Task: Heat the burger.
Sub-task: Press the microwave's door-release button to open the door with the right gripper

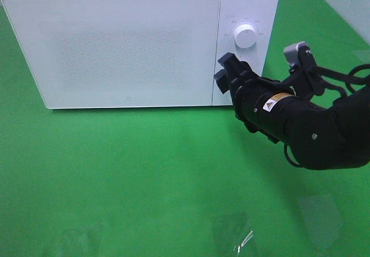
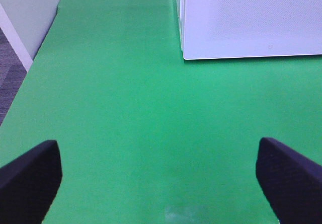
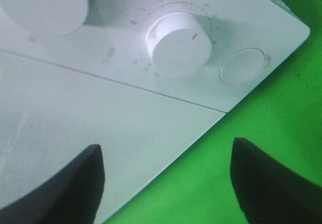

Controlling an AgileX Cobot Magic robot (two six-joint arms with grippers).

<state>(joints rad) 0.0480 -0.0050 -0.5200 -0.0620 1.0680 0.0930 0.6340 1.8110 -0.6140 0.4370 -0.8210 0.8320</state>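
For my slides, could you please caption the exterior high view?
Right tool, jaws apart, poised at the control panel of the closed white microwave, near its dial, on a green table.

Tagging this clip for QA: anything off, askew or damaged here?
Nothing broken or spilled. The closed microwave sits flat on the green cloth. Right tool, open, is at the control panel below the knob. Only oddities: the burger is nowhere in view, and glossy clear patches lie on the cloth's near edge.

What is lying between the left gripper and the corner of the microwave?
Nothing. In the left wrist view, only bare green table cover runs from the open left gripper to the white microwave.
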